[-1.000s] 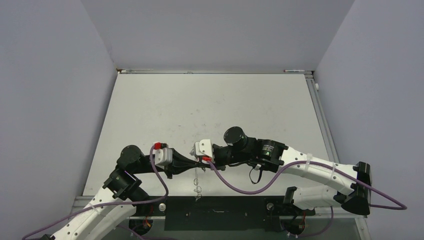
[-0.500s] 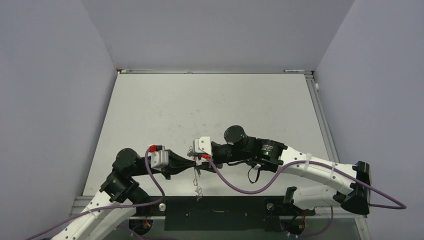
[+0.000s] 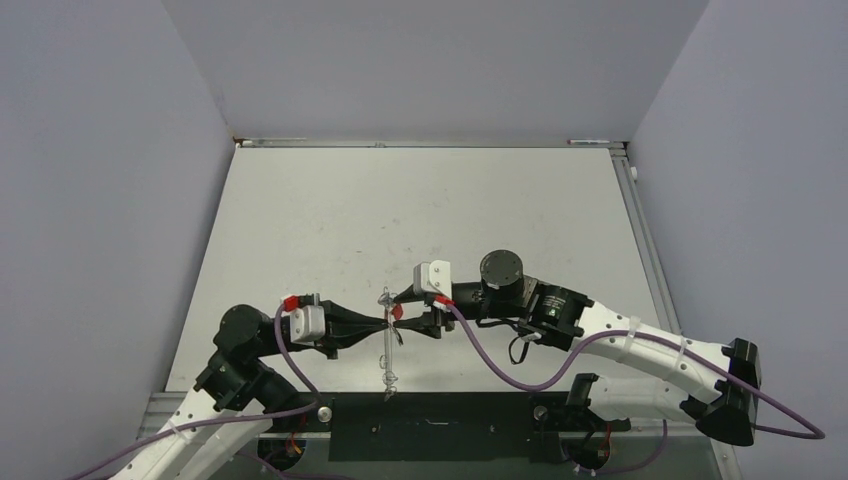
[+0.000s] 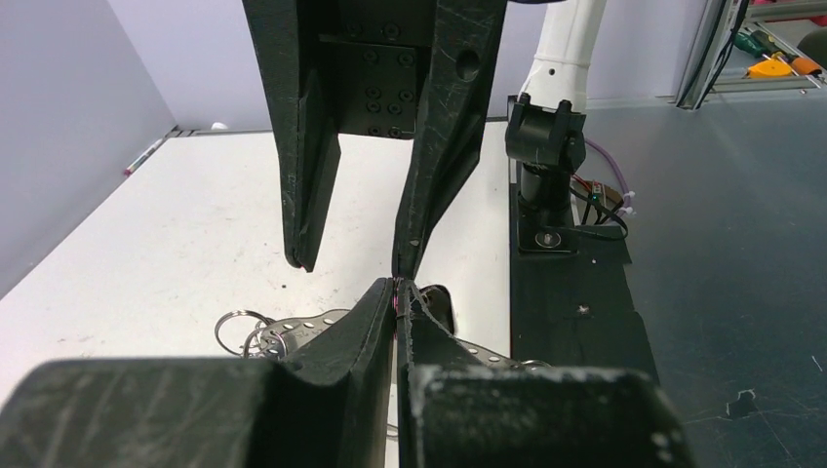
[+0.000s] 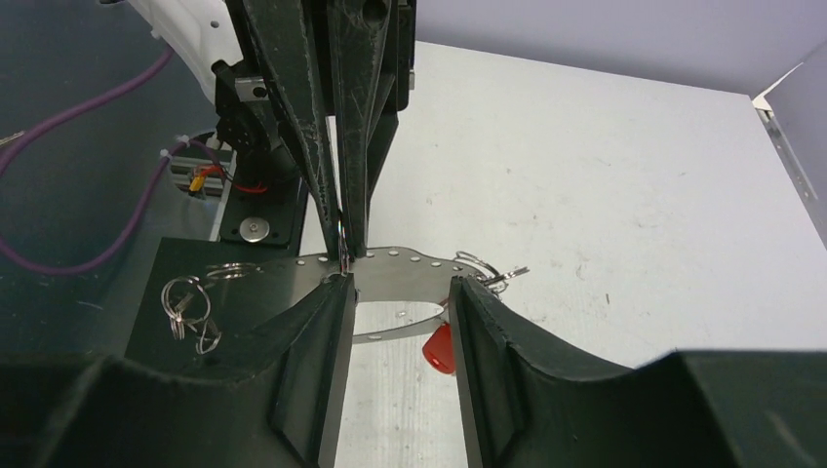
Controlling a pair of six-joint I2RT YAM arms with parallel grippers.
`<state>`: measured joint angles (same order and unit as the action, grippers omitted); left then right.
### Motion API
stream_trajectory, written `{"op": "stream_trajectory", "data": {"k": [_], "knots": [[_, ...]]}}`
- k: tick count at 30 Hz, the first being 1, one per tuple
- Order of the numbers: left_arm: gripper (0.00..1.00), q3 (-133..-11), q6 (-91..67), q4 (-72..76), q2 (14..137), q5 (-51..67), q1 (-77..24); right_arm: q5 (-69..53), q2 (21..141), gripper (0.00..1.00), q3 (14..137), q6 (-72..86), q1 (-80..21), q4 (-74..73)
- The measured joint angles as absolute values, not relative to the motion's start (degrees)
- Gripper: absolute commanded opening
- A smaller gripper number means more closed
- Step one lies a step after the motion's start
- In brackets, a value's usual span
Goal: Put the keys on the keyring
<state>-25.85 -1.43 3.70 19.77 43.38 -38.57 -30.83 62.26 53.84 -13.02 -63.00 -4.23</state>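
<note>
While the left tool (image 4: pixel 398 289) pinches the thin silver metal keyring loop (image 5: pixel 405 261) above the surface (image 3: pixel 450 220), the open, empty right tool (image 5: pixel 400 292) should close squarely on the small red-headed key (image 5: pixel 439 349) between its jaws.

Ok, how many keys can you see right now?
1. A red-headed key shows just below the perforated metal band, between the open right hand's fingers. No blue or black key shows; they may be hidden.

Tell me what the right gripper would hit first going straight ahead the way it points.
Most likely the keyring, stretched across at the right gripper's open fingertips; the left gripper, shut on it, sits just behind. Depth is unclear.
</note>
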Motion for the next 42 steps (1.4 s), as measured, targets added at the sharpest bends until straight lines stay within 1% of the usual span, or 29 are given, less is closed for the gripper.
{"op": "stream_trajectory", "data": {"k": [4, 6, 20, 27, 42], "knots": [[0.00, -25.82, -1.58, 4.05, 18.92, 42.70, -38.54, -33.30, 61.98, 0.29, 52.49, -11.29, -61.45, -1.21], [0.00, -25.82, -1.76, 4.14, 18.52, 42.44, -38.52, -34.28, 61.98, 0.25, 51.92, -10.57, -61.10, 0.03], [0.00, -25.80, -1.91, 4.19, 18.15, 41.93, -38.52, -38.81, 62.61, 0.25, 51.44, -8.32, -59.94, 3.33], [0.00, -25.80, -1.89, 4.16, 18.04, 41.63, -38.52, -40.93, 62.35, 0.17, 49.98, -6.74, -58.54, 4.71], [0.00, -25.76, -1.61, 4.12, 17.93, 40.71, -38.52, -44.42, 62.70, 0.18, 49.69, -3.22, -58.52, 9.41]]}}
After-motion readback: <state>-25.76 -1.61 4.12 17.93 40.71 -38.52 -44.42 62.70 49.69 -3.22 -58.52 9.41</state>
